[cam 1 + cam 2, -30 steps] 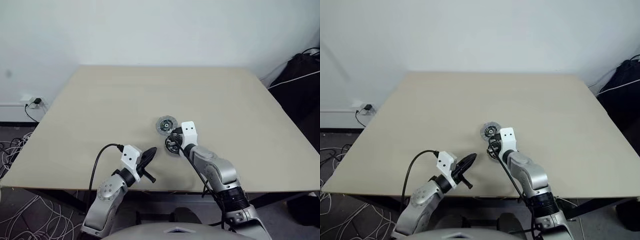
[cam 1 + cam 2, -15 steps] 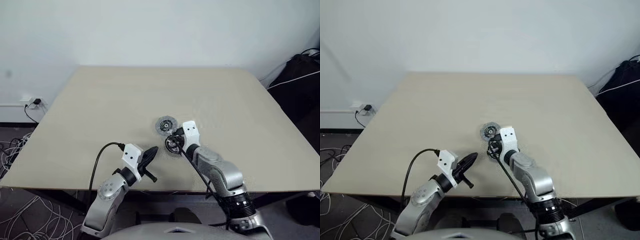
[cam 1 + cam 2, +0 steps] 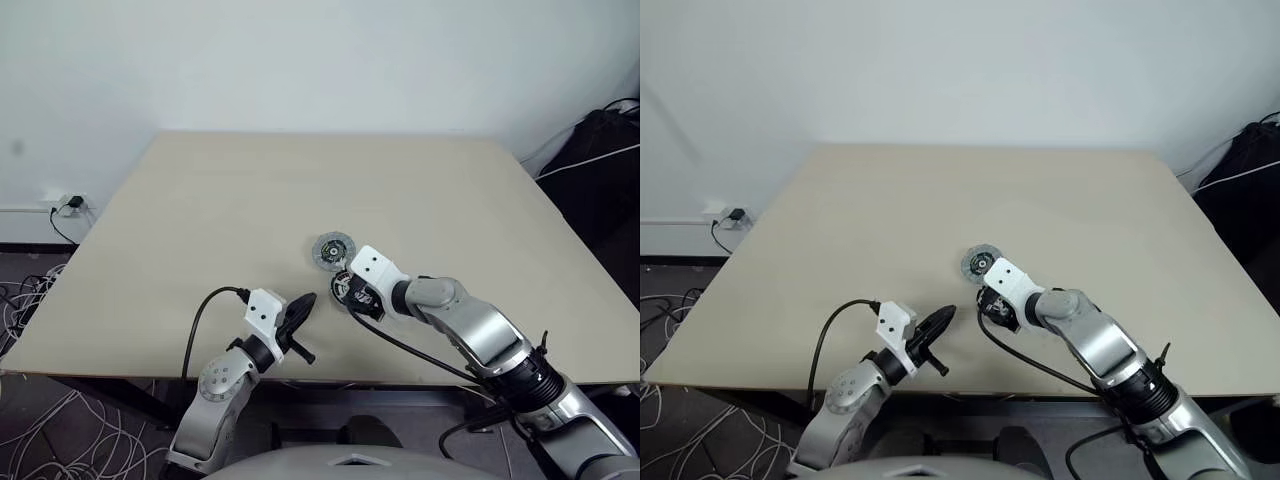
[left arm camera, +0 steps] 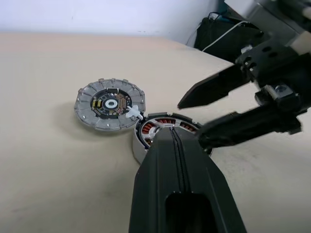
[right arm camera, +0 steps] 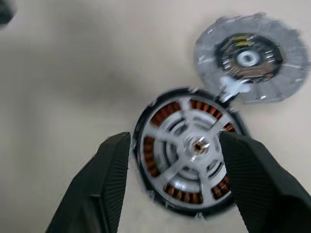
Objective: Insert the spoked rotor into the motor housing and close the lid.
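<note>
- The spoked rotor (image 5: 192,148) sits inside the motor housing (image 5: 154,156) at centre frame in the right wrist view; copper windings show between the silver spokes; the pair lies flat on the counter (image 3: 200,220)
- The lid (image 5: 252,58) lies at the upper right of that view, dark centre up, its edge just beside the housing rim
- The right tool (image 5: 177,187) hangs over the housing, fingers (image 5: 109,187) spread apart either side of it, gripping nothing
- The left tool (image 3: 297,312) is at lower centre-left of the left eye view, fingers pressed together and empty, pointing toward the housing
</note>
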Controlling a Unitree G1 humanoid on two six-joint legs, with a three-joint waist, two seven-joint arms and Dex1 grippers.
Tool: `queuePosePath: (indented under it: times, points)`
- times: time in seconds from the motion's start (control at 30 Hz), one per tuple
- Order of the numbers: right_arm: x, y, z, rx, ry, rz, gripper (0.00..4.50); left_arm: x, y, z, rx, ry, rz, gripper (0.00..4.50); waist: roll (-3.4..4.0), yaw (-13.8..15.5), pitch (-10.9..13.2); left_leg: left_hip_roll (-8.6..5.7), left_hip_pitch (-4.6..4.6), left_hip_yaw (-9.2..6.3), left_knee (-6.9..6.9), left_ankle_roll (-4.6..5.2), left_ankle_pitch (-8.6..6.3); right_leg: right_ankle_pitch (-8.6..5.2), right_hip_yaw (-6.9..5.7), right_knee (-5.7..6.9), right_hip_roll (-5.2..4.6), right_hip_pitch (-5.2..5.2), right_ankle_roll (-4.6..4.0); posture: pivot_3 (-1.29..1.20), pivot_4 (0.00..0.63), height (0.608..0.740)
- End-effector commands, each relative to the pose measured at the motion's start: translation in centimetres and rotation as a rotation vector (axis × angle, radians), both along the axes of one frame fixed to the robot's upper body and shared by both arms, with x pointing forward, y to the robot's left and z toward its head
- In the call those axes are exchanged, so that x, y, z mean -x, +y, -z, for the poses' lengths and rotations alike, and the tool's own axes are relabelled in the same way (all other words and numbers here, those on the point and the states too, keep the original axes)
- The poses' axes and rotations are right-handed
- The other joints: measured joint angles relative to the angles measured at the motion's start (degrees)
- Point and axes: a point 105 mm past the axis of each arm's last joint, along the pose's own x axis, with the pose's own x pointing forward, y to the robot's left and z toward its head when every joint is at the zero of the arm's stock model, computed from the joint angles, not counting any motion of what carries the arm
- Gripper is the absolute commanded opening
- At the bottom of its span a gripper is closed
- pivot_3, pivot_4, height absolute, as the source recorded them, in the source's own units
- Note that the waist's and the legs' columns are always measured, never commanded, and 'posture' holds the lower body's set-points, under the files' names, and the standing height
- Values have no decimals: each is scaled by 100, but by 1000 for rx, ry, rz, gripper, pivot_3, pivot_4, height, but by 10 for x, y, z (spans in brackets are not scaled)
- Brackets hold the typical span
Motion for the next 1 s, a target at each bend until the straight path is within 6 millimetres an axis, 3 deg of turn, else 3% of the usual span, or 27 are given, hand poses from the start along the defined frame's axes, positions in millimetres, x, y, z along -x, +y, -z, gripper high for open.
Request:
queuePosePath:
  times: [0.03, 0.53, 0.93, 1.0]
  points:
    - [-3, 4, -14, 41, -38, -102, 2914, -2, -3, -10, 31, -46, -1, 0, 0, 3, 0, 0, 0, 1, 0, 0, 0, 0, 0, 0, -2, 0, 0, 0, 0, 740]
    - [0, -9, 3, 183, 34, -194, 2914, -4, 0, 7, 37, -38, -16, 0, -2, 73, 1, -28, -5, -8, -1, 11, -4, 0, -1, 0, -51, -4, -3, 0, 0, 740]
    - [0, 0, 9, 168, 59, -217, 2914, -5, -3, 7, 41, -42, -12, 0, -1, 80, 0, -51, -10, -16, -3, 0, -19, 1, -11, 0, -90, -4, -5, 0, 0, 740]
    - [-1, -1, 11, 175, 68, -212, 2527, -5, -3, 6, 42, -43, -13, 0, -1, 81, 0, -52, -11, -17, -5, -1, -19, 1, -12, 0, -93, -5, -6, 0, 0, 740]
